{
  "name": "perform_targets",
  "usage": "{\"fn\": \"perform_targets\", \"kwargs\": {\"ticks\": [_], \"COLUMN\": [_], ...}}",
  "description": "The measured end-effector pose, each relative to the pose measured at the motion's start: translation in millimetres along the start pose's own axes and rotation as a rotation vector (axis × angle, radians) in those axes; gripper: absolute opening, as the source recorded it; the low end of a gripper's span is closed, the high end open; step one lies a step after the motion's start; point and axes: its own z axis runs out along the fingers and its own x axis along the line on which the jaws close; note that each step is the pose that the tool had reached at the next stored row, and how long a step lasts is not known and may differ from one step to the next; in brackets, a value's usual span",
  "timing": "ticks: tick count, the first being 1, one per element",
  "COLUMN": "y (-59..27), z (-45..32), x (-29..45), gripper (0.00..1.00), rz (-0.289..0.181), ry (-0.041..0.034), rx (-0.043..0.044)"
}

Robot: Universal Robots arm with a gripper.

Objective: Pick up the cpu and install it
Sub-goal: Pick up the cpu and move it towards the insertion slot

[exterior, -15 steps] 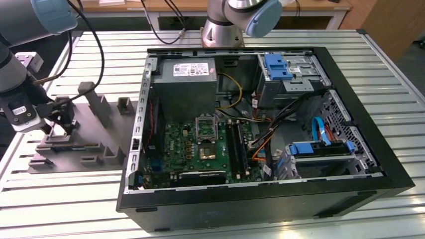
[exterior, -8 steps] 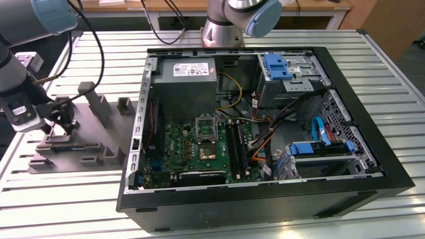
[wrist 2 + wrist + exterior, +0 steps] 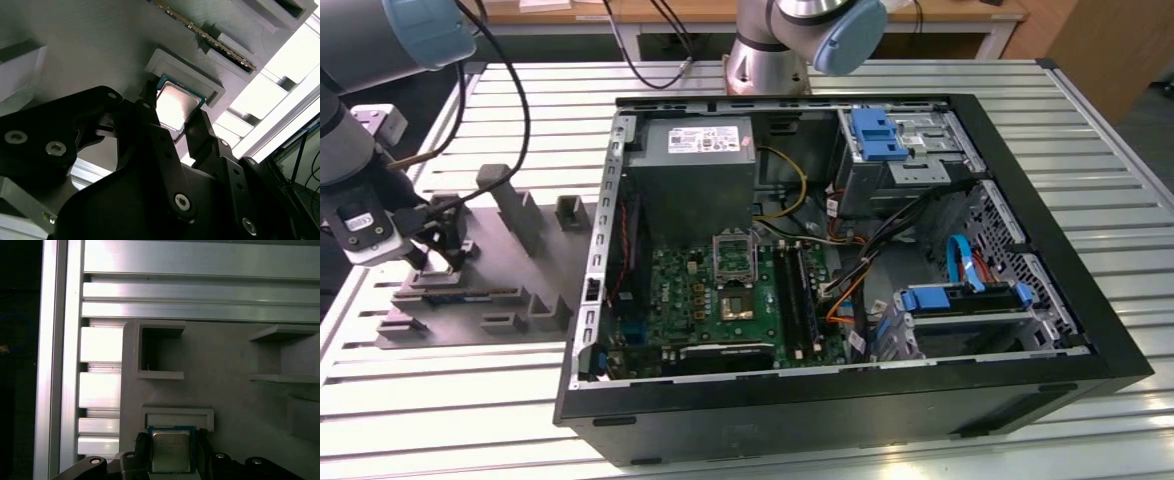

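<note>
While the arm is held low over the tray [image 3: 494, 262] at the exterior view's left, the call goes like this:

Gripper [image 3: 435, 266]: brought right down onto the tray, black fingers [image 3: 150, 117] set either side of the cpu.

Grip: closed on the cpu. In both wrist views the two fingers are seen pressed against its opposite edges, with no gap to be made out.

Cpu [image 3: 171, 452]: found at the tray, just beside a raised U-shaped rim [image 3: 177, 416], silvery top turned up and shining. It is caught between the fingertips. Whether it has been lifted clear of the tray cannot be told.

Tray: grey and moulded, laid flat on the slatted metal table [image 3: 467, 400] and studded with upright blocks. An open square pocket [image 3: 159, 356] is seen near the cpu in the first wrist view.

Case [image 3: 881, 395]: black, laid on its side with the panel off, well apart from the gripper toward the exterior view's right.

Board [image 3: 707, 300]: green, exposed on the case floor.

Socket [image 3: 734, 252]: its metal frame is seen on the board, well away from the cpu.
</note>
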Motion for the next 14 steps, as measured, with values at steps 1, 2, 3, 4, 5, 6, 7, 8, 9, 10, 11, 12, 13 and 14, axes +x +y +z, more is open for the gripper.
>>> {"fn": "perform_targets", "kwargs": {"ticks": [1,2,3,4,5,6,7,8,9,10,11,12,13,14], "y": [0.0,0.1,0.1,0.1,0.1,0.2,0.3,0.3,0.4,0.5,0.5,0.6,0.7,0.7], "z": [-0.1,-0.5,-1.0,-1.8,-3.0,-4.4,-5.8,-7.4,-9.0,-10.5,-12.2,-13.9,-15.5,-16.9], "x": [0.0,-0.1,-0.1,0.0,-0.1,0.0,-0.1,-0.1,-0.1,-0.2,-0.2,-0.2,-0.2,-0.2], "gripper": [0.47,0.47,0.47,0.47,0.47,0.47,0.47,0.47,0.47,0.47,0.47,0.47,0.47,0.47], "rz": [0.000,0.000,0.000,0.000,0.000,0.000,0.000,0.000,0.000,0.000,0.000,0.000,0.000,0.000], "ry": [0.0000,0.0000,0.0000,0.0001,0.0000,0.0000,-0.0001,-0.0001,0.0000,-0.0001,-0.0001,-0.0001,0.0000,0.0000], "rx": [0.0000,0.0000,0.0001,0.0001,0.0000,0.0000,0.0000,0.0000,0.0000,0.0000,0.0000,0.0000,0.0000,0.0000]}}
